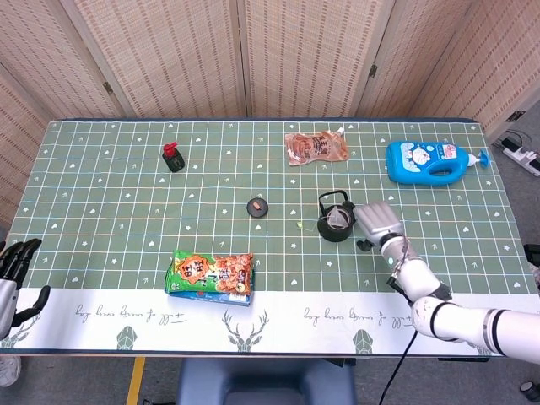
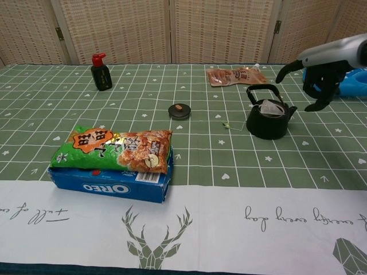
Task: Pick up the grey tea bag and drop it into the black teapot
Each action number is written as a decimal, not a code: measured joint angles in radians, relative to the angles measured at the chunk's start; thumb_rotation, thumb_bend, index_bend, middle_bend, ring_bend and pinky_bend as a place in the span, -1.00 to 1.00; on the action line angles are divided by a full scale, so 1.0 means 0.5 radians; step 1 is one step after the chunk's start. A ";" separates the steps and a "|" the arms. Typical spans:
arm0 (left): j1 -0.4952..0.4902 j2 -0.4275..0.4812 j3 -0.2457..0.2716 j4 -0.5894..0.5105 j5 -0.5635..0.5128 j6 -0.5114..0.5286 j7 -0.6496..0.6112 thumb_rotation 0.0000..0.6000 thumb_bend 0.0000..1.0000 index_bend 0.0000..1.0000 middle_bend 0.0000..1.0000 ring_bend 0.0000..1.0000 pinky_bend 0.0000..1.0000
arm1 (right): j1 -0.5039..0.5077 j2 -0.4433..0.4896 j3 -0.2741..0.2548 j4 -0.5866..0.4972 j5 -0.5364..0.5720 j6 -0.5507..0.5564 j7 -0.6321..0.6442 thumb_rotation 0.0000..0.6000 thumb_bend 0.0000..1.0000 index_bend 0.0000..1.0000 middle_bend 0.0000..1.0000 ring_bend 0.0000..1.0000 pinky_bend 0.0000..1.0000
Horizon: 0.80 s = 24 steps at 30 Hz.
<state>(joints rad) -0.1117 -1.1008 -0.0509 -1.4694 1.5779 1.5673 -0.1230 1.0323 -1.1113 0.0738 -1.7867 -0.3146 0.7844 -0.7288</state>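
Observation:
The black teapot stands right of the table's middle with its lid off. The grey tea bag lies inside its mouth, and its string runs out to a small tag on the cloth to the left. My right hand hovers just right of the pot, fingers half curled, holding nothing. My left hand hangs off the table's near left corner, fingers apart and empty.
The pot's lid lies left of the pot. A snack bag on an Oreo box sits at front left. A small black bottle, a brown pouch and a blue bottle stand along the back.

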 measured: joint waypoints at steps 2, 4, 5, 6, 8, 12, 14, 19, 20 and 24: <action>0.001 0.000 0.001 -0.002 0.003 0.004 0.002 1.00 -0.20 -0.99 -0.87 -0.85 -0.98 | 0.077 0.010 -0.039 -0.024 0.137 0.008 -0.052 1.00 -0.33 -0.74 0.55 0.52 0.15; 0.001 -0.002 0.001 -0.001 0.003 0.004 0.004 1.00 -0.20 -0.99 -0.87 -0.85 -0.98 | 0.168 0.014 -0.083 -0.051 0.275 0.024 -0.108 1.00 -0.33 -0.73 0.55 0.53 0.15; 0.002 -0.002 0.001 0.000 0.003 0.002 0.006 1.00 -0.20 -0.99 -0.87 -0.85 -0.98 | 0.206 0.012 -0.100 -0.058 0.326 0.031 -0.128 1.00 -0.33 -0.73 0.55 0.53 0.15; 0.002 -0.002 0.001 -0.001 0.003 0.005 0.007 1.00 -0.20 -0.99 -0.87 -0.85 -0.98 | 0.249 0.007 -0.122 -0.062 0.385 0.038 -0.150 1.00 -0.33 -0.73 0.55 0.53 0.15; 0.002 -0.001 0.001 -0.004 0.001 0.003 0.007 1.00 -0.20 -0.99 -0.87 -0.84 -0.98 | 0.295 -0.016 -0.152 -0.053 0.451 0.042 -0.174 1.00 -0.33 -0.73 0.55 0.53 0.15; 0.004 0.004 0.000 -0.007 0.001 0.008 -0.010 1.00 -0.20 -0.99 -0.87 -0.84 -0.98 | 0.333 -0.080 -0.186 0.029 0.504 0.019 -0.181 1.00 -0.33 -0.73 0.55 0.53 0.15; 0.004 0.007 -0.001 -0.006 -0.001 0.007 -0.019 1.00 -0.20 -0.99 -0.87 -0.85 -0.98 | 0.351 -0.124 -0.207 0.085 0.523 0.000 -0.182 1.00 -0.33 -0.73 0.55 0.53 0.15; 0.004 0.014 -0.004 -0.007 -0.004 0.007 -0.036 1.00 -0.20 -0.98 -0.87 -0.84 -0.98 | 0.394 -0.215 -0.241 0.196 0.555 -0.055 -0.164 1.00 -0.33 -0.70 0.55 0.53 0.15; 0.005 0.015 -0.004 -0.008 -0.003 0.010 -0.040 1.00 -0.20 -0.98 -0.87 -0.84 -0.98 | 0.400 -0.225 -0.244 0.209 0.556 -0.064 -0.156 1.00 -0.33 -0.70 0.55 0.53 0.15; 0.007 0.020 -0.003 -0.008 0.000 0.015 -0.051 1.00 -0.20 -0.98 -0.87 -0.84 -0.98 | 0.419 -0.260 -0.256 0.257 0.554 -0.090 -0.123 1.00 -0.33 -0.70 0.55 0.53 0.15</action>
<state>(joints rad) -0.1082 -1.0907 -0.0524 -1.4732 1.5779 1.5747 -0.1487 1.2418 -1.2412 -0.0545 -1.6583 -0.0374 0.7394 -0.7905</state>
